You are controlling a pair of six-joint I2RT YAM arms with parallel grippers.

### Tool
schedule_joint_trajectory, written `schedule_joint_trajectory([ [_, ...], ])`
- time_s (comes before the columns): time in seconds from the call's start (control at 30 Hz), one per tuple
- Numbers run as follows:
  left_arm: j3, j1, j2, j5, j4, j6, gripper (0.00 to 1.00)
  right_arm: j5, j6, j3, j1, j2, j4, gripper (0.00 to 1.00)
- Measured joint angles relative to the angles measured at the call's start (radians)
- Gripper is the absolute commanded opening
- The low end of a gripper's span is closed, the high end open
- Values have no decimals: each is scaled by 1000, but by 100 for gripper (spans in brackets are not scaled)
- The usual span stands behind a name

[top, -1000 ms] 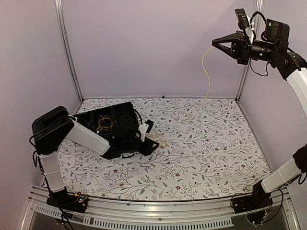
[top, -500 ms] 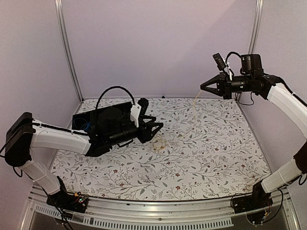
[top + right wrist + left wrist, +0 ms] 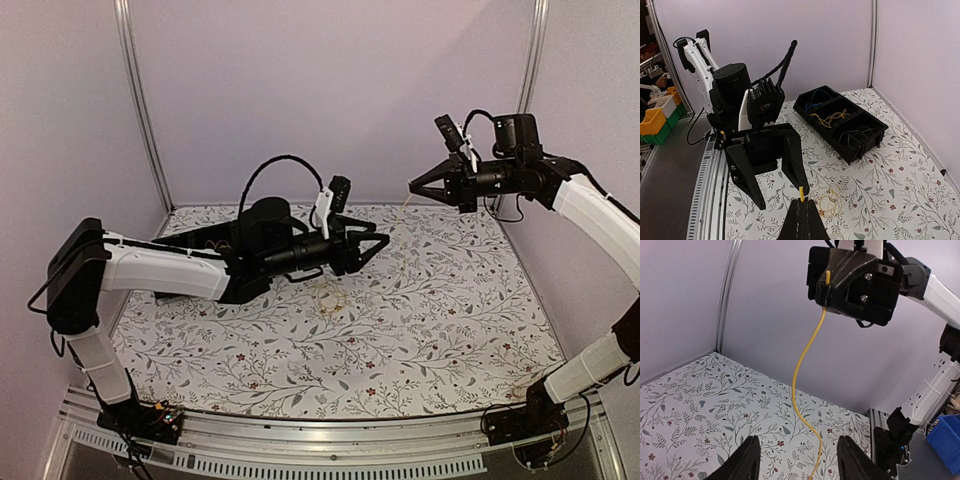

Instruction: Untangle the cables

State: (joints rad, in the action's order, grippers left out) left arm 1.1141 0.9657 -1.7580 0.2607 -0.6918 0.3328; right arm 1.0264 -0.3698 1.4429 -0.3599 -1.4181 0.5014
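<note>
My right gripper [image 3: 415, 187] is shut on the top end of a yellow cable [image 3: 398, 225], high above the back of the table. The cable hangs down to a small yellow coil [image 3: 330, 298] on the floral table. My left gripper [image 3: 375, 238] is open, stretched out towards the hanging strand. In the left wrist view the cable [image 3: 799, 370] drops from the right gripper [image 3: 826, 287] and passes between my open left fingers [image 3: 751, 457] without touching them. The right wrist view shows the yellow tip [image 3: 801, 194] sticking out of the shut jaws, with the coil [image 3: 830, 200] below.
A black three-compartment tray [image 3: 867, 150] sits on the left part of the table. It holds blue cables [image 3: 815, 102], yellow cables [image 3: 829, 118] and dark cables [image 3: 860, 135]. Metal frame posts and lilac walls enclose the table.
My left arm has lifted from beside the small yellow coil and stretched right towards the hanging cable, its jaws widening. My right gripper has come down and moved left with the cable end.
</note>
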Motion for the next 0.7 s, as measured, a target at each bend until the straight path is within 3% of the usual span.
schedule_joint_trajectory([
  [0.27, 92, 7, -108, 63, 3, 37, 40, -2, -16, -21, -22, -4, 7, 0],
  [0.53, 185, 5, -177, 87, 10, 66, 1, -4, -27, -31, -26, -8, 8, 0],
  [0.57, 185, 4, -180, 86, 10, 71, 0, -5, -29, -31, -26, -10, 8, 1],
  [0.63, 185, -2, -183, 85, 10, 81, 0, -6, -33, -31, -27, -10, 8, 11],
  [0.7, 185, -6, -183, 84, 8, 89, 0, -16, -39, -31, -26, -10, 8, 30],
])
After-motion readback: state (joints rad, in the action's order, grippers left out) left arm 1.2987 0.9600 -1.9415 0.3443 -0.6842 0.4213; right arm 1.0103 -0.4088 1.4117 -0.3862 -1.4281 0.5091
